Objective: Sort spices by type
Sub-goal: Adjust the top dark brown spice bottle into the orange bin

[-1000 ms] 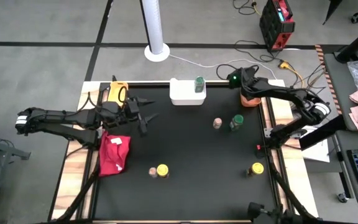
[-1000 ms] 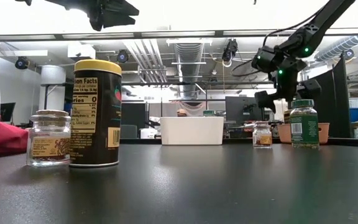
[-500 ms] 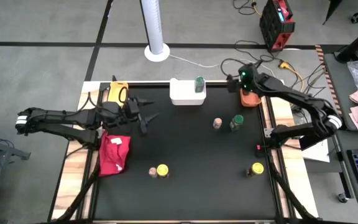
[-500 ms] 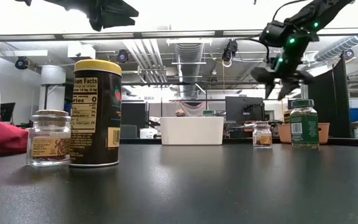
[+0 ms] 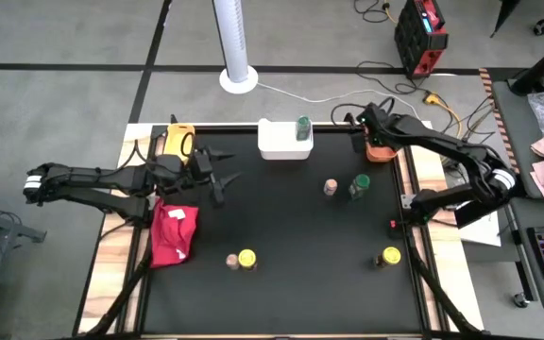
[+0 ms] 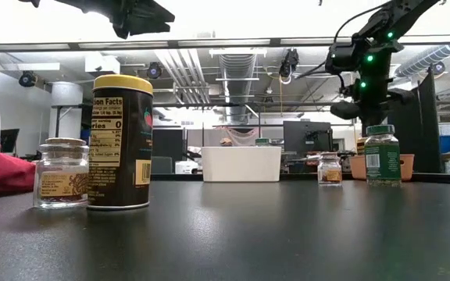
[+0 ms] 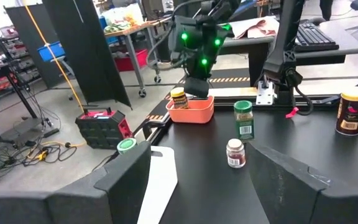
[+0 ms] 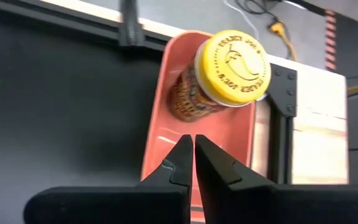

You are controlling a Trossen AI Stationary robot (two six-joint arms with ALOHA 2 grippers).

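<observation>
Black tabletop (image 5: 291, 236) carried scattered jars: green-lidded jar (image 5: 360, 185) beside small brown-lidded jar (image 5: 331, 187); yellow-lidded jar (image 5: 246, 259) near red cloth (image 5: 172, 235). Right gripper (image 8: 194, 155) hung above orange tray (image 8: 166, 127), fingers pressed together, gripping nothing. Tray held yellow-lidded chili jar (image 8: 229, 71). White tray (image 5: 277, 144) held green-lidded jar (image 5: 302, 127). Left gripper (image 5: 227, 178) waited with fingers apart near cloth.

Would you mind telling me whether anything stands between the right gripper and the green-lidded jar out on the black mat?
Nothing visible does. The right gripper is shut and empty above the orange tray, which holds a yellow-lidded jar. The green-lidded jar stands nearer the table's middle; the small brown-lidded jar sits beside it, not in between.
</observation>
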